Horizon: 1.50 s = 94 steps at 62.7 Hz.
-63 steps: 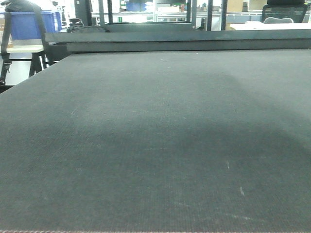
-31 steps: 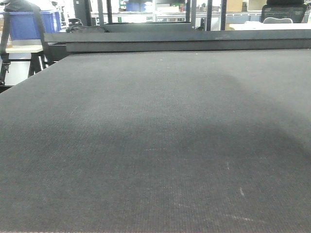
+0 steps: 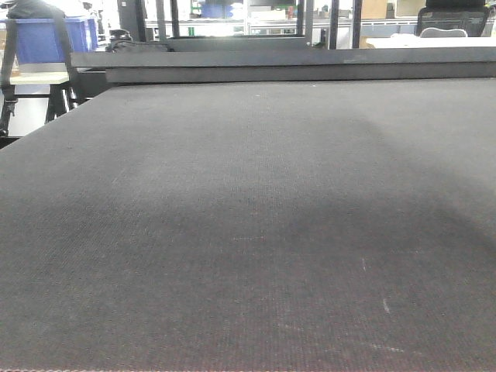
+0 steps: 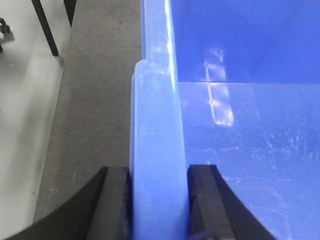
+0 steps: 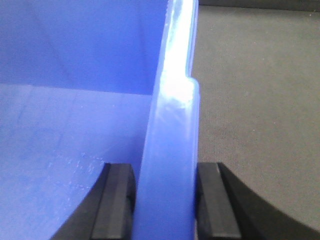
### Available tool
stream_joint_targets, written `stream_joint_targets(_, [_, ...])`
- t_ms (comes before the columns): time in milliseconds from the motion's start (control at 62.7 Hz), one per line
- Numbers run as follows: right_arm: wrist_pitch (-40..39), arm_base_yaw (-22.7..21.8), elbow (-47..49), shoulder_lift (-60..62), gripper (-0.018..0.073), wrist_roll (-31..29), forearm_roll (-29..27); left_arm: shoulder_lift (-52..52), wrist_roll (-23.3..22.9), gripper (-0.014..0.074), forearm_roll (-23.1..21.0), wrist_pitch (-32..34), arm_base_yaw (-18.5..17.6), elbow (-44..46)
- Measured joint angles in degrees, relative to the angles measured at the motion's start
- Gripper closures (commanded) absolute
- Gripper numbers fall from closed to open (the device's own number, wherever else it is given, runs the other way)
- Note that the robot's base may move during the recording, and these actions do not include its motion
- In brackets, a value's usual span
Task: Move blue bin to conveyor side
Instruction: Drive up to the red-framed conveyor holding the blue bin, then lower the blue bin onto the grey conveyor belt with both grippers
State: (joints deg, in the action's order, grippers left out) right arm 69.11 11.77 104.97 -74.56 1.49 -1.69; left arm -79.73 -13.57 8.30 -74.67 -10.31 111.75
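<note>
Two opposite walls of the bin (image 4: 240, 150) are clamped at the rim (image 4: 155, 125), one by each arm. The left gripper (image 4: 159, 175) is seen pinching a thickened, raised length of rim, with one black finger (image 4: 114, 200) outside the wall and the other inside. The right gripper (image 5: 167, 172) is closed in the same way on the matching length of the other wall.

The bin is held over the belt (image 4: 95, 100), whose weave is seen just outside both walls. On the left side the belt's edge and the pale floor (image 4: 22, 110) lie near. Whether the bin rests on the belt or is lifted off it cannot be told. The bin is not shown in the front view, which is filled by belt.

The plastic is judged stiff and glossy, so some slip under narrow fingers is to be expected. What is shown of the inside holds nothing, so a light load is likely. The thick rim is judged the best hold, and both grips would need to be moved together or the wide bin may be twisted out of a pinch.

Nothing is seen lying on the belt. A dark rail (image 3: 294, 66) is set along its far edge. Beyond the far left corner a second bin (image 3: 46, 39) is perched on a stand, and a chair (image 3: 453, 19) is placed far right. Black legs (image 4: 45, 27) are planted on the floor past the left edge.
</note>
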Motion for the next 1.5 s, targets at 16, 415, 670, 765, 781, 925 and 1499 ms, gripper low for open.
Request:
stream_joint_targets(16, [0.0,0.0,0.0,0.0,0.0638,0.0,0.0,0.0,0.0,0.0616,0.0,0.0,0.0,0.0])
stream_joint_targets(415, [-0.5,0.0,-0.6,-2.0,0.0638,0.0,0.4,-2.6,0.0,0.0616,-0.2,0.4,0.0,0.0])
stream_joint_targets(670, [-6.3,0.0,-5.8,-7.5,0.0638,0.0,1.7,-9.9,0.1,0.0616,1.2,4.8,0.0,-0.1])
stream_joint_targets(765, [-10.0,-0.1,-7.9,-9.2,0.0638,0.0,2.1,-12.6,0.1,0.0616,1.8,7.5,0.1,-0.2])
stream_joint_targets(781, [-11.0,-0.2,-8.4,-9.6,0.0638,0.0,2.2,-13.2,0.0,0.0616,1.9,8.1,0.1,-0.4])
stream_joint_targets(925, [-17.6,-0.4,-11.6,-12.5,0.0638,0.0,3.1,-17.1,-0.2,0.0616,2.4,12.2,0.3,-2.8])
stream_joint_targets(1499, [-23.5,-0.8,-13.1,-22.4,0.0638,-0.3,3.7,-19.9,-1.7,0.0616,4.1,31.5,0.6,-20.1])
